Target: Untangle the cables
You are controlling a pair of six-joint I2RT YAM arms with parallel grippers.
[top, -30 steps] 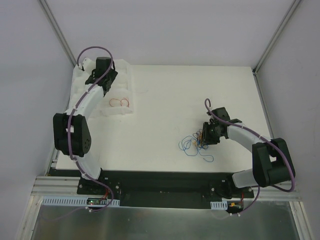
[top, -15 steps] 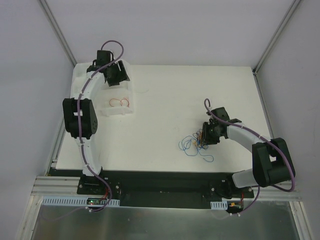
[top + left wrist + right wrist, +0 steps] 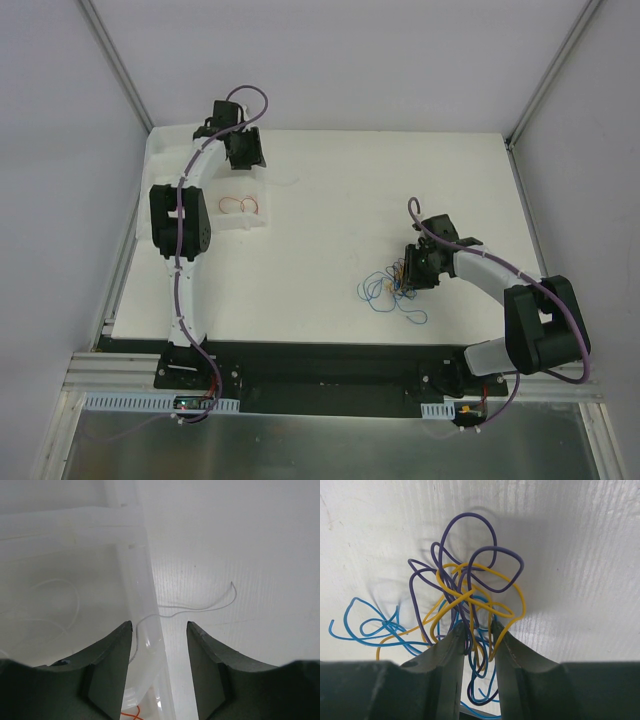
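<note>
The cables [image 3: 388, 287] lie near, right of centre; the right gripper [image 3: 478, 628] is nipped narrow on purple and yellow strands. The left gripper [image 3: 160, 626], half open and empty, hangs over the far-left tray [image 3: 250, 222]. Bring it across, take one loose loop, draw apart gently

The cables [image 3: 465, 597] are purple, yellow and blue, 3 colours in 1 knot. The thin wire [image 3: 240, 205] in the tray [image 3: 215, 222] is red and orange. The tray is milky white. The table [image 3: 350, 190] is white with fine lines. The left gripper [image 3: 160, 626] and right gripper [image 3: 478, 627] are dark grey. The left arm [image 3: 183, 290] and right arm [image 3: 480, 265] are white and black.
</note>
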